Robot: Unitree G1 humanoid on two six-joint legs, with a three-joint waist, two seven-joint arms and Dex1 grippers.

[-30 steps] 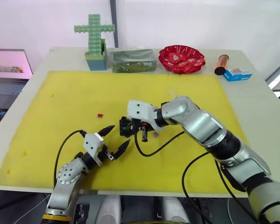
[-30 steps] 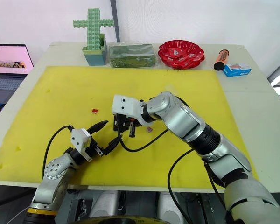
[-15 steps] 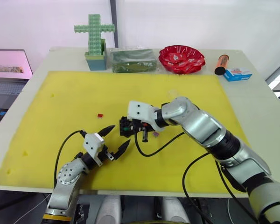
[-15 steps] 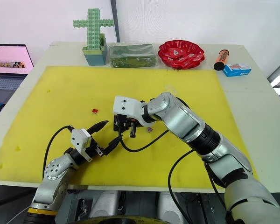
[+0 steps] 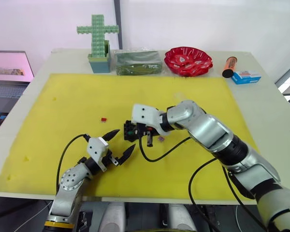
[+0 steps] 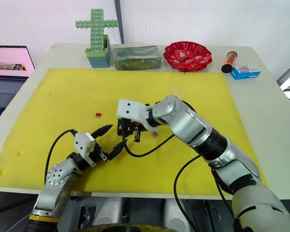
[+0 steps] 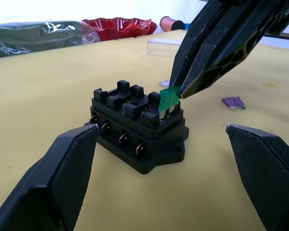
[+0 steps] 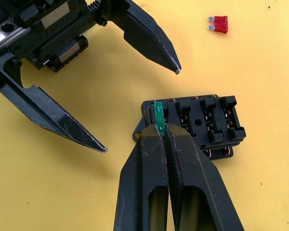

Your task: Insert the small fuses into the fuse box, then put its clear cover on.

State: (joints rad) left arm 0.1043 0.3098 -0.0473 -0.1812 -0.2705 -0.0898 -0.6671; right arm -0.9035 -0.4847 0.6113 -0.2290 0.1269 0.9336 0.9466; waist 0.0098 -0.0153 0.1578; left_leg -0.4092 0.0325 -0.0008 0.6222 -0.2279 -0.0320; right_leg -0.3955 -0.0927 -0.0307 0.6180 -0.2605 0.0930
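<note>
My left gripper point(image 5: 115, 144) sits nearest me on the yellow foam mat point(image 5: 63, 106), jaws spread wide and empty, its tapered black fingers point(image 7: 62, 178) with cross-hatched pads flanking the fuse box without touching it. The fuse box point(image 7: 137, 132) is a small matte black moulded block, castellated top, metal tabs along its side, lying flat on the mat mid-table. My right gripper point(image 8: 160, 129) is pinched tight on the green fuse point(image 7: 167, 99), a thin translucent blade held at the box's end slot, lower edge at the slot mouth; I can't tell if it's seated. Brownish-purple fuse point(image 7: 232, 102) lies flat on the mat just to the right of the box. Red fuse point(image 5: 103, 119), with two metal prongs, lies well apart on the robot's left of the box. Clear cover point(image 7: 164, 47), a glassy rectangular lid, rests on the mat further back. At the far edge: green studded block cross point(image 5: 97, 34), dark bag in crinkled plastic wrap point(image 5: 138, 63), glossy red scalloped bowl point(image 5: 188, 61), orange cylinder point(image 5: 229, 66), small blue box point(image 5: 245, 77). Laptop point(image 5: 7, 72) off the table's left.
</note>
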